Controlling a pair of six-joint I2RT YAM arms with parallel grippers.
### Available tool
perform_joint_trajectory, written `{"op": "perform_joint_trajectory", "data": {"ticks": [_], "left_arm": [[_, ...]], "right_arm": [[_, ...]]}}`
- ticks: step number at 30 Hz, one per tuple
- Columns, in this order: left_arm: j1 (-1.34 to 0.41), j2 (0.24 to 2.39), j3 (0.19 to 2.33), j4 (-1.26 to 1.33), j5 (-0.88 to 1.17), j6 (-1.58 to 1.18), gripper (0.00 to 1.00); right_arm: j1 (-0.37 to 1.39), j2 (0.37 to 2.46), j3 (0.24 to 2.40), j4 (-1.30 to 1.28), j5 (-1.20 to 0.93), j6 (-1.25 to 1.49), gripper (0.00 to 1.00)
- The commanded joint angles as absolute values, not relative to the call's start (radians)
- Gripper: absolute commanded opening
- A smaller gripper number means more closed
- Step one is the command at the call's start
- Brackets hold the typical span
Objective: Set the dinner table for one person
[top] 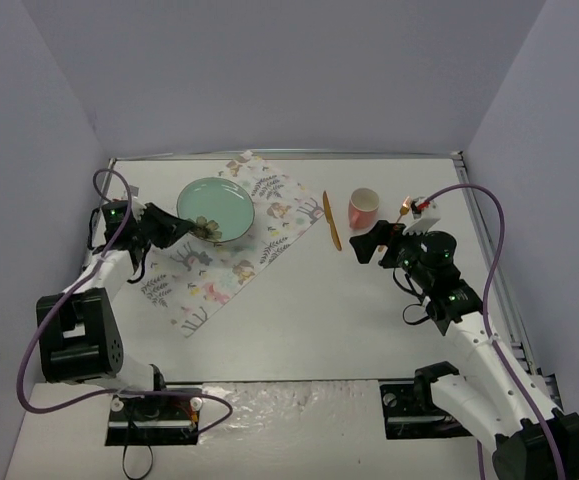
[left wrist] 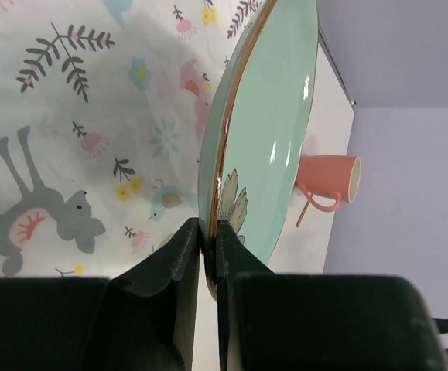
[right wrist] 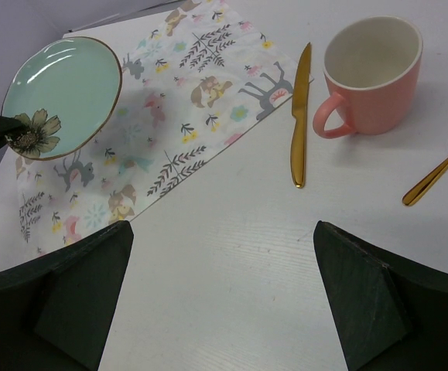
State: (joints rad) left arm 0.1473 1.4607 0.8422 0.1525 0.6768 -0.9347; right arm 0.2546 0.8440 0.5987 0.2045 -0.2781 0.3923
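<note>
Pinching the near-left rim of a mint-green plate (top: 216, 203) with a gold edge, the left fingers (top: 195, 229) are almost closed, one on each face of the rim, right beside a painted flower. The plate hangs over the far end of a patterned placemat (top: 231, 262) and casts a shadow on the cloth. The right fingers (top: 372, 246) are spread wide and hold nothing, hovering above the bare white desk (top: 309, 320). Just beyond them stand a pink mug (top: 363, 208), a gold knife (top: 331, 220) lying beside the placemat's right edge, and a thin gold utensil handle (top: 403, 211). The desk spreads beneath everything, with both arms mounted at its near edge.
</note>
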Motion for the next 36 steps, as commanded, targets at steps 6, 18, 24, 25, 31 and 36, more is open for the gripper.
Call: {"op": "perform_joint_trajectory", "data": {"ticks": [6, 18, 24, 25, 31, 36], "left_arm": [[0.170, 1.569, 0.901, 0.489, 0.772, -1.042, 0.00], [0.167, 1.650, 0.881, 0.570, 0.763, -1.066, 0.00], [0.160, 1.674, 0.873, 0.578, 0.755, -1.073, 0.00], [0.156, 1.680, 0.873, 0.581, 0.755, -1.075, 0.00], [0.146, 1.701, 0.869, 0.599, 0.751, -1.085, 0.00], [0.144, 1.713, 0.859, 0.617, 0.752, -1.095, 0.00]], "right_arm": [[0.245, 0.838, 0.632, 0.280, -0.305, 0.382, 1.00], [0.245, 0.857, 0.618, 0.302, -0.315, 0.387, 1.00], [0.245, 0.869, 0.621, 0.307, -0.318, 0.387, 1.00], [0.245, 0.871, 0.621, 0.308, -0.318, 0.387, 1.00], [0.245, 0.873, 0.619, 0.313, -0.320, 0.387, 1.00], [0.245, 0.873, 0.617, 0.313, -0.319, 0.385, 1.00]]}}
